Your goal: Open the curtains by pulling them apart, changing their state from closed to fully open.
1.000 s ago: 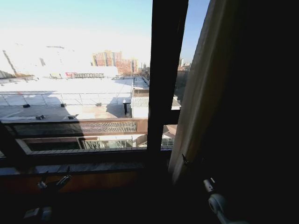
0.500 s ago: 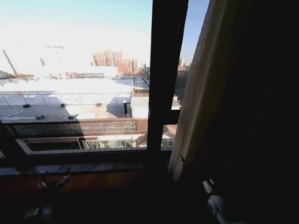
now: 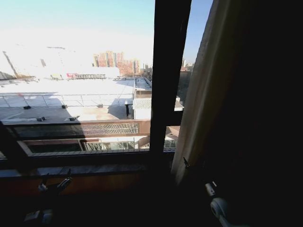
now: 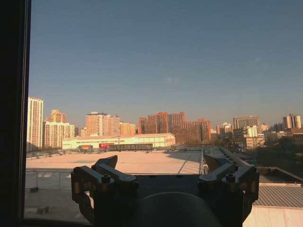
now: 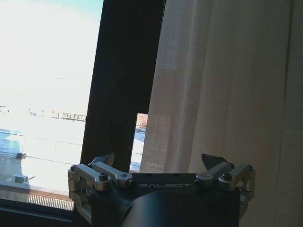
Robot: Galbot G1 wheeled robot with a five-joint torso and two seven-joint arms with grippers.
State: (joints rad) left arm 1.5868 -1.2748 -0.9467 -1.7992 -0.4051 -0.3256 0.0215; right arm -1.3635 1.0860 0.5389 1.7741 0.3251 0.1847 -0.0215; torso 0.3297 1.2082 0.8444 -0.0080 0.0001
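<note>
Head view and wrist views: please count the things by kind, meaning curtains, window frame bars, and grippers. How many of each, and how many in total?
Curtains: 1, the curtain gathered at the right of the window.
Window frame bars: more than 1, among them the vertical bar beside it.
Grippers: 2, the left gripper open and facing the glass, the right gripper open before the curtain.
Total: more than 4

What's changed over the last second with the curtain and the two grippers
Very little. The right gripper by the sheer curtain's lower edge has crept slightly left and down; its fingers are open and hold nothing. The curtain hangs gathered right of the black window frame bar as before. The left gripper stays open, low before the sill.
</note>
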